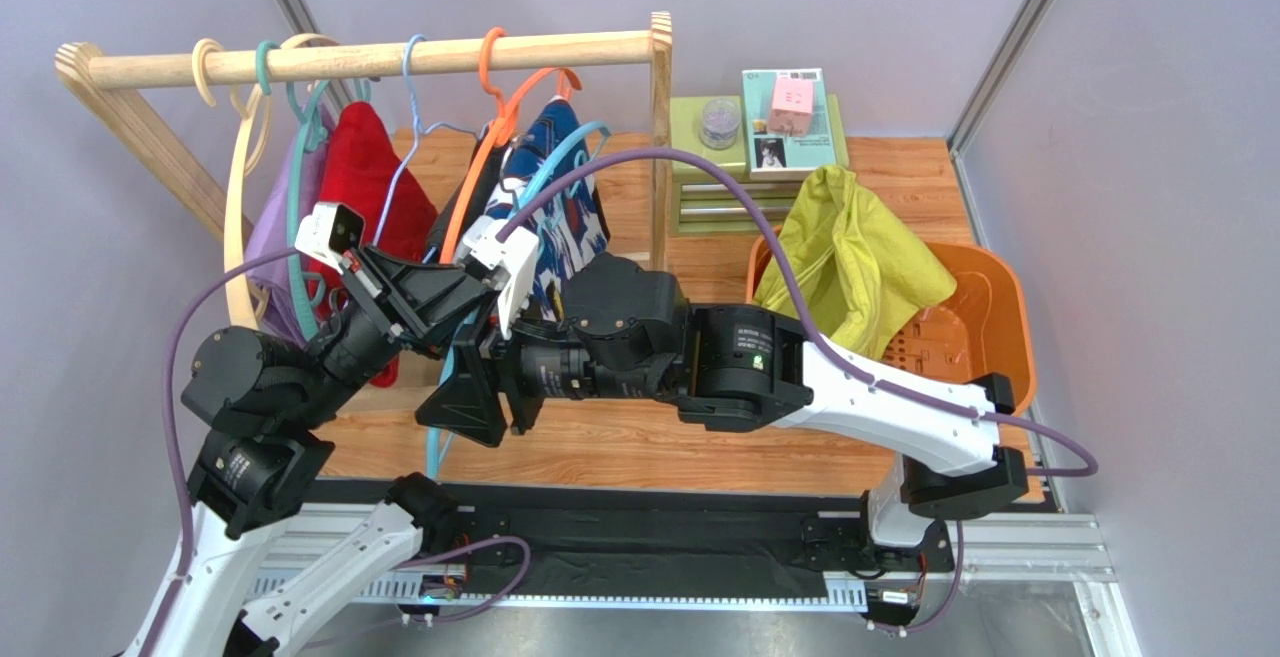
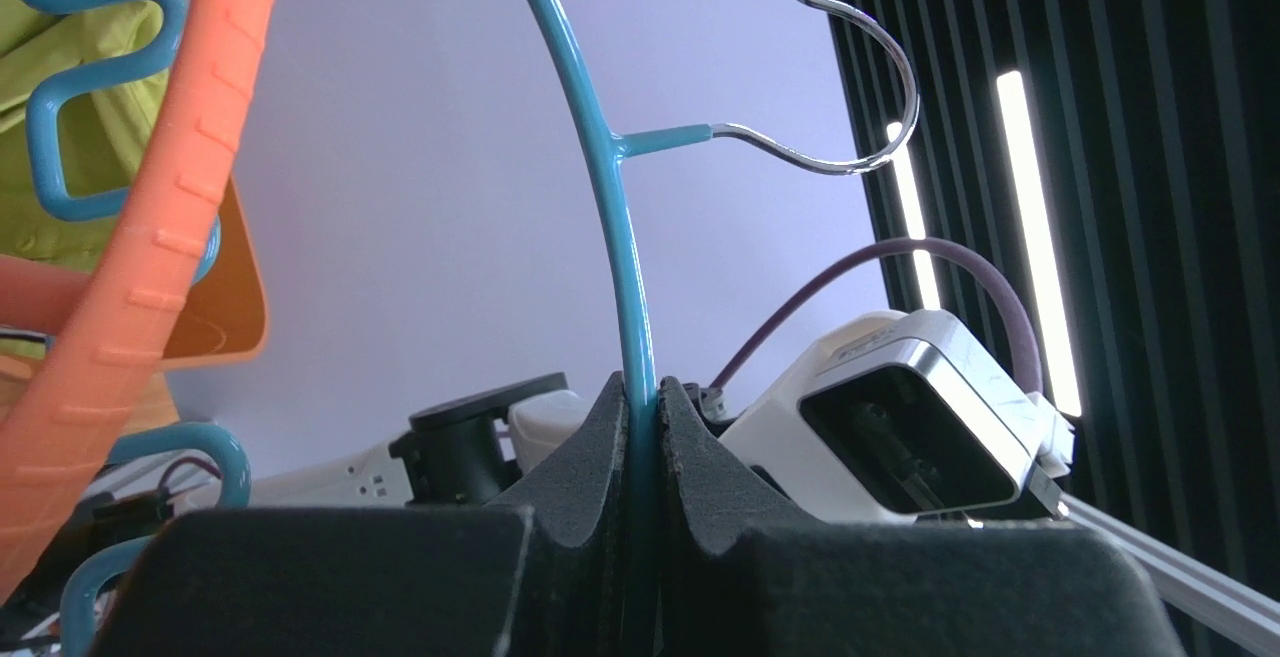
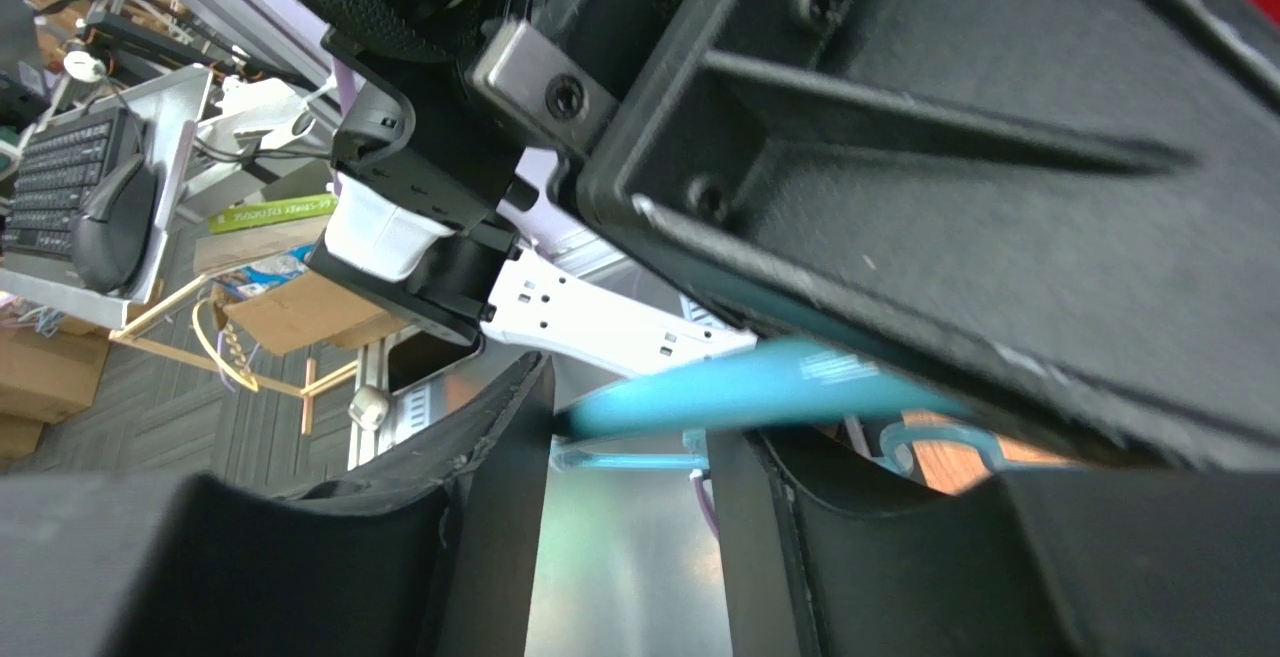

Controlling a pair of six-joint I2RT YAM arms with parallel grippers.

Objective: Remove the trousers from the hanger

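Plain yellow-green cloth trousers (image 1: 849, 245) off hanger, heaped in orange plastic basket (image 1: 999, 290). Navy printed cloth trousers (image 1: 568, 192) hang at wooden rack (image 1: 451, 57), not yet removed. Left fingers (image 2: 579, 462) clamped on thin blue hanger (image 2: 601, 162); right fingers (image 3: 496, 462) apart, straddling it.

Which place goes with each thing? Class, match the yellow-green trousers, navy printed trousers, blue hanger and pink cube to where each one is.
Things:
1 yellow-green trousers
2 navy printed trousers
3 blue hanger
4 pink cube

Places:
A clamped in the left gripper
B hanging under the wooden rail
C in the orange basket
D on the stacked boxes

Pairs: 1-C, 2-B, 3-A, 4-D.
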